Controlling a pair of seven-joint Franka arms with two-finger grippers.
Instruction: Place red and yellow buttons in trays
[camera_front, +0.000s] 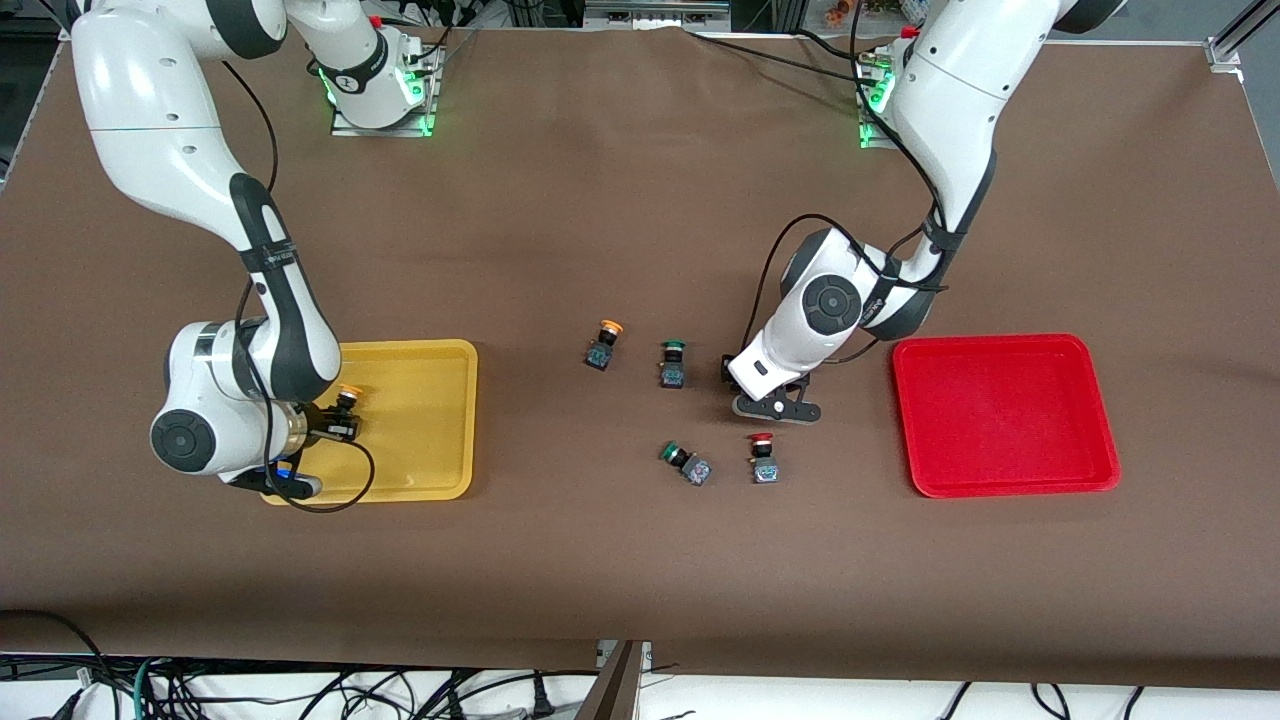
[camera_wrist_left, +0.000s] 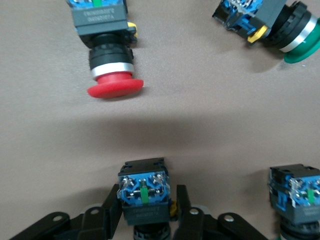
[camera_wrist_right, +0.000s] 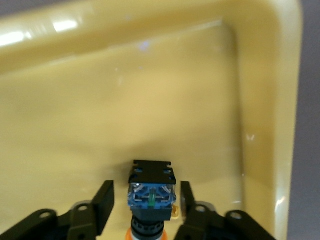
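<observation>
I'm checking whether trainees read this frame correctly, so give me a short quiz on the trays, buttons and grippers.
1. True or false: the red tray already has a button in it.
2. How many green-capped buttons lie on the table? A) one B) two C) three
3. Fill in: the ___ gripper is over the yellow tray.

Key
1. False: nothing lies in it.
2. B.
3. Right: the right gripper is there, while the left gripper is down among the loose buttons near the middle of the table.
</observation>
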